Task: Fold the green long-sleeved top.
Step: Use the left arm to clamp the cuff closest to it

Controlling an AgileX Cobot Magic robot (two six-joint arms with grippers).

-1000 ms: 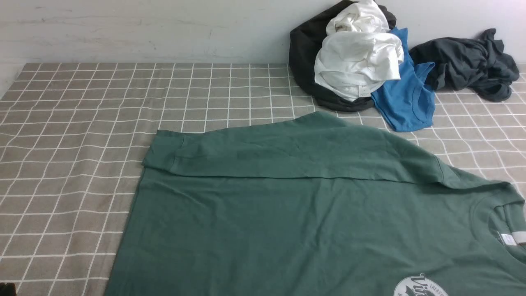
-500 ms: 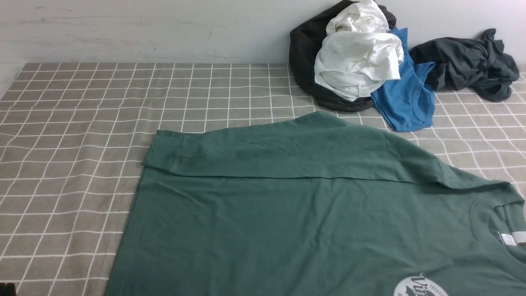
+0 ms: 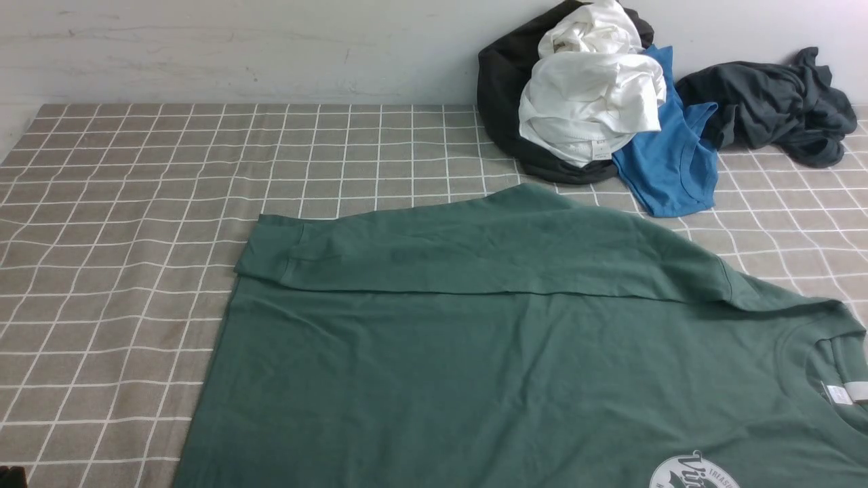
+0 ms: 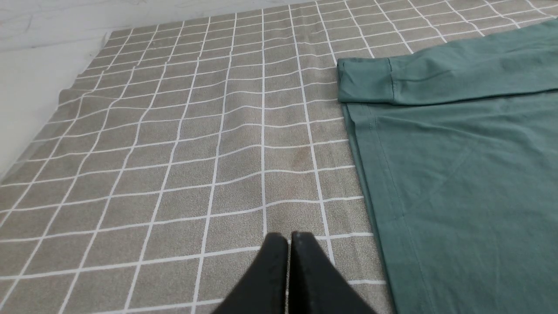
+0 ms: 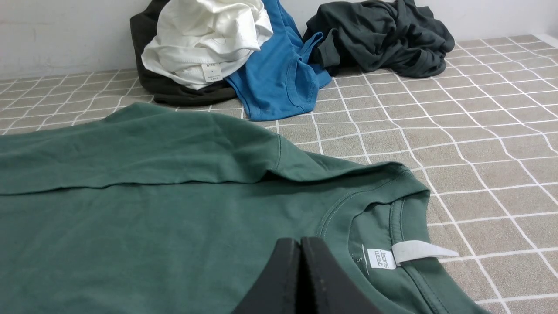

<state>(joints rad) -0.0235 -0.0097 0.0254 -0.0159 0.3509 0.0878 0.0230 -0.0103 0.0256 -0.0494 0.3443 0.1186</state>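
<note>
1. The green long-sleeved top (image 3: pixel 475 352) lies flat and chest up on the desk (image 3: pixel 122 203). Its hem points to the robot's left and its collar (image 5: pixel 370 205) to the right. The far sleeve (image 3: pixel 475 251) is already laid across the body, with its cuff (image 3: pixel 268 254) near the hem.
2. The step in hand is probably the next lengthwise fold. The near side of the top is out of view, so how it lies cannot be told.
3. To do this well, both hands need to open first. They should then pinch one long edge at matching points, one by the hem and one by the shoulder. Lifting together keeps the cloth taut, and the edge should land parallel to the folded sleeve without dragging it.
4. The left hand (image 4: pixel 288 239) is fully closed and holds nothing. It is over bare checked cloth just beside the hem edge, clear of the top.
5. The right hand (image 5: pixel 300 243) is also closed and empty. It is over the chest just beside the collar and the white neck label (image 5: pixel 381 258).
6. The blue garment (image 3: pixel 671 163) and the other heaped clothes sit close behind the top, by the far wall.
</note>
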